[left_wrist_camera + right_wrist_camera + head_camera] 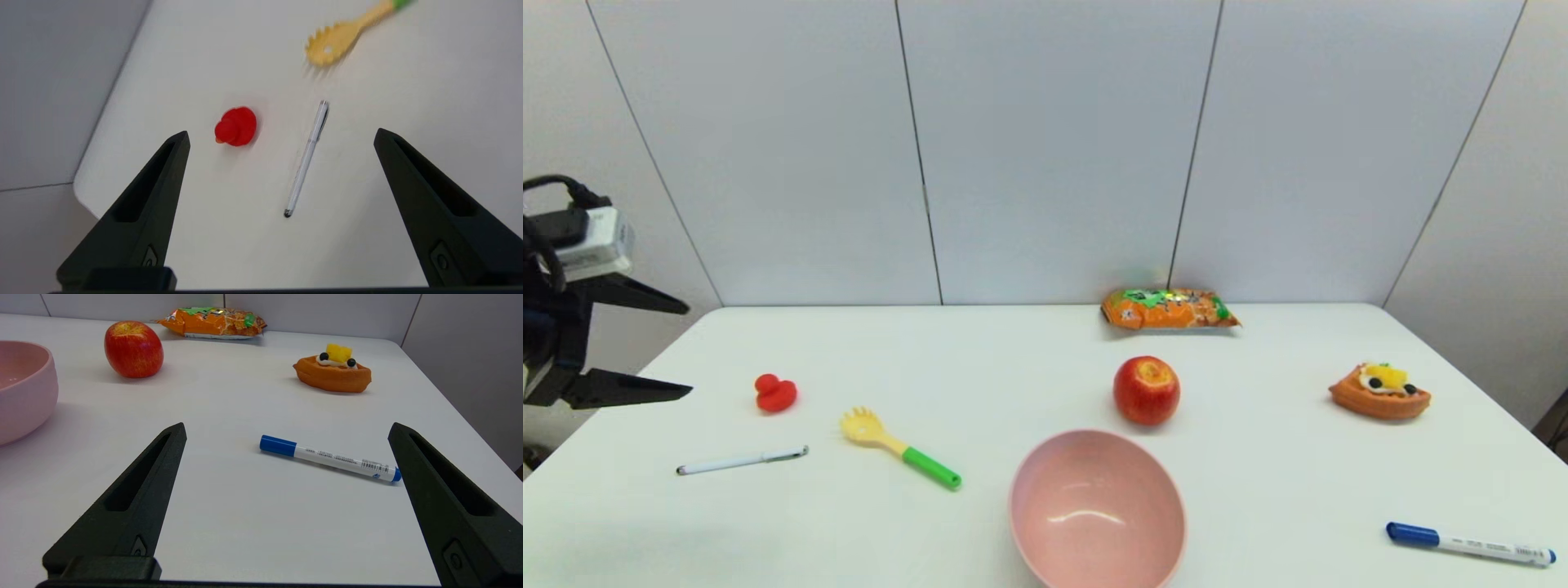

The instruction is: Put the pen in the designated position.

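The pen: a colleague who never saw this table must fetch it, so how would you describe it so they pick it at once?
Start at the pink bowl near the front of the white table, then go toward the robot's left, past the yellow-green fork. The pen lies flat there, in front of the red duck. It is very thin, silvery white and dark-tipped, unlike the thicker blue-capped marker.

The left gripper [686, 349] has two long matte black fingers [143, 212], wedge-shaped and tapering to points, each with a hollow recess along its inner face and a small round screw near the base. Behind it sits a silver-grey box-shaped camera [595, 242] with a black cable [560, 186] looping off it. The right gripper [286, 430] has the same black, pointed, recessed fingers [445, 506].
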Controlling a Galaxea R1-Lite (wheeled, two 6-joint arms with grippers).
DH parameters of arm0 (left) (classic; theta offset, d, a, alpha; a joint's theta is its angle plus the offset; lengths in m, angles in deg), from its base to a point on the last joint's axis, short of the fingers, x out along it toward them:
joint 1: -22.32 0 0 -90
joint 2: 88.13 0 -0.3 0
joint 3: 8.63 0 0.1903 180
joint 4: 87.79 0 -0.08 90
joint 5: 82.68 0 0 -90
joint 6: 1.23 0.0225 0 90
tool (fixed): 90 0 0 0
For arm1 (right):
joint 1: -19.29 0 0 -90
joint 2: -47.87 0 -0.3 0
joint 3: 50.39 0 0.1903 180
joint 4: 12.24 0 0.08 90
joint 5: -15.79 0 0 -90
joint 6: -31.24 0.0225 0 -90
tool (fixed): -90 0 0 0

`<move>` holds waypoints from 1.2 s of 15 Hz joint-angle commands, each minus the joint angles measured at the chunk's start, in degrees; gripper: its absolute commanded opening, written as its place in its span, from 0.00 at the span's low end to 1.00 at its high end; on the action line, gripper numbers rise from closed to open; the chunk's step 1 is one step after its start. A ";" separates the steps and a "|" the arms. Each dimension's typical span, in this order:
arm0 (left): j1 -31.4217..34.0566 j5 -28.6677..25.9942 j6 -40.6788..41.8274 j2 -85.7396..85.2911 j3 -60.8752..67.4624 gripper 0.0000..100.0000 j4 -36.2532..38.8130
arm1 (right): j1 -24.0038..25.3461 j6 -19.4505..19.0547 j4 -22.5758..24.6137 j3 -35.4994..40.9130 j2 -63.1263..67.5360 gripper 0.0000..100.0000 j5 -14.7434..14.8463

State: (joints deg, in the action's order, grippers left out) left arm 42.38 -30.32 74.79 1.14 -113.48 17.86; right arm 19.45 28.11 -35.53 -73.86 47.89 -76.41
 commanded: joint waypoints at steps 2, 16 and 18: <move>-6.78 3.19 -30.23 -18.26 -1.14 1.00 0.88 | 0.02 -0.03 0.01 0.01 0.06 1.00 0.01; -23.92 40.37 -70.13 -54.73 34.20 1.00 33.67 | 0.02 -0.03 0.01 0.01 0.06 1.00 -0.08; -22.25 40.19 -69.25 -62.11 45.53 1.00 40.96 | 0.02 -0.03 0.01 0.01 0.06 1.00 -0.08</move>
State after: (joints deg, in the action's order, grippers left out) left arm 18.66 9.38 5.30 -48.22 -82.07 49.14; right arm 19.45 28.11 -35.53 -73.86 47.89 -76.49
